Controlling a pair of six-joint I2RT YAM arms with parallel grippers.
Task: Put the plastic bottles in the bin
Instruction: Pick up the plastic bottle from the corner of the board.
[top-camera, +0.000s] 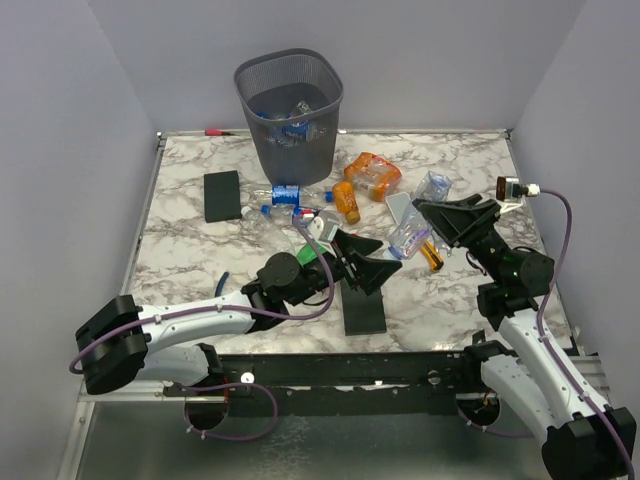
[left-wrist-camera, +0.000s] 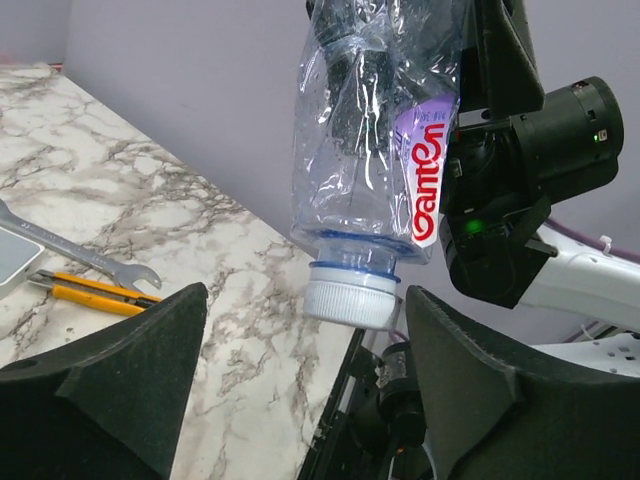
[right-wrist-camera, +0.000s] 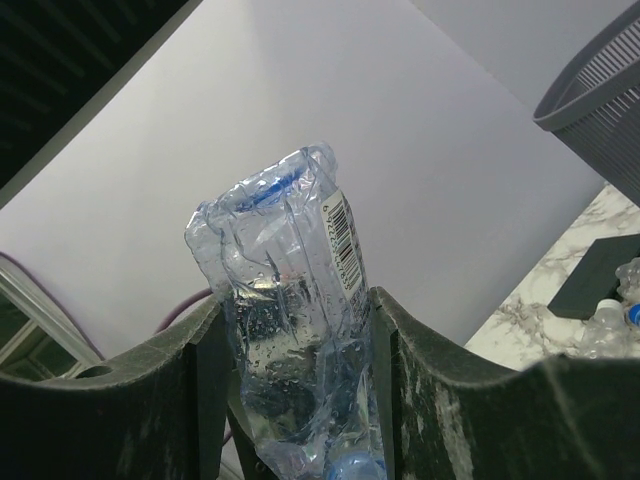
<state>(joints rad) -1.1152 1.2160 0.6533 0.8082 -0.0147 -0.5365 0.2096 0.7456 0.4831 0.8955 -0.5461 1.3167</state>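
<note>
Above the marble bench (top-camera: 190, 260), right of centre, the right hand (right-wrist-camera: 300, 340) pinches a crushed clear bottle (left-wrist-camera: 370, 150) and holds it cap-down, red lettering on its label. The left hand (left-wrist-camera: 305, 298) is spread wide just under it, dark fingers (left-wrist-camera: 130, 360) to either side of the white cap and not touching it. The wire-mesh bin (top-camera: 290, 75) stands at the far edge with several bottles inside. Two orange bottles (top-camera: 372, 175) and a blue-labelled bottle (top-camera: 285, 195) lie loose on the bench below the bin, near a black slab (top-camera: 222, 195); a wrench (left-wrist-camera: 80, 255) and a yellow knife (left-wrist-camera: 90, 293) lie nearer the arms
</note>
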